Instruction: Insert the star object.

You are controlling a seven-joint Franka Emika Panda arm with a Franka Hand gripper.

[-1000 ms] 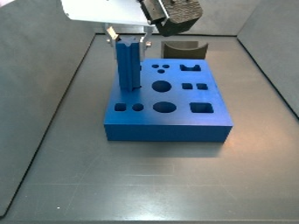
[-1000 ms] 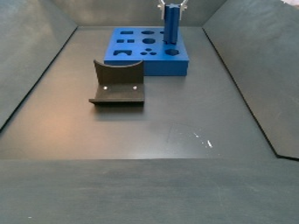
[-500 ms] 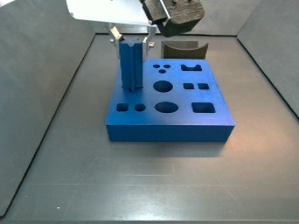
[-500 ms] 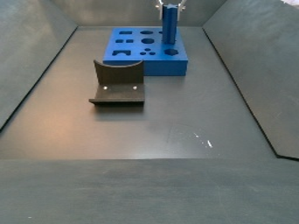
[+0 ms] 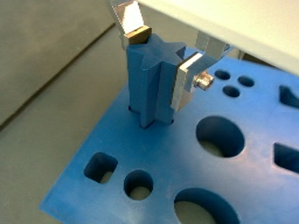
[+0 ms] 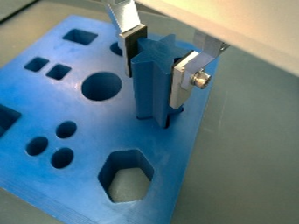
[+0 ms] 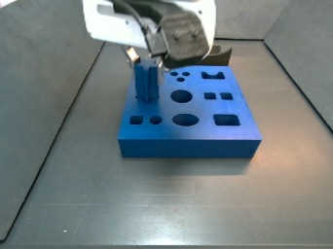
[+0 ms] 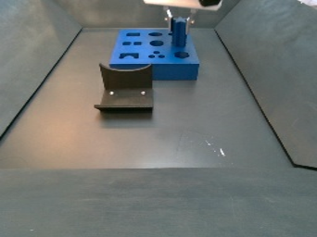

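no readable text — no labels anywhere

Dark fixture [image 8: 125,89] beside blue block [image 8: 148,56]

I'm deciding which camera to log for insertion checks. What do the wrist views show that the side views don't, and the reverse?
Only the wrist views show up close the star object entering its hole in the blue block, with a silver finger on each side of it.

Only the side views show the dark fixture apart from the block.

Both show the gripper shut on the upright star object over the block.
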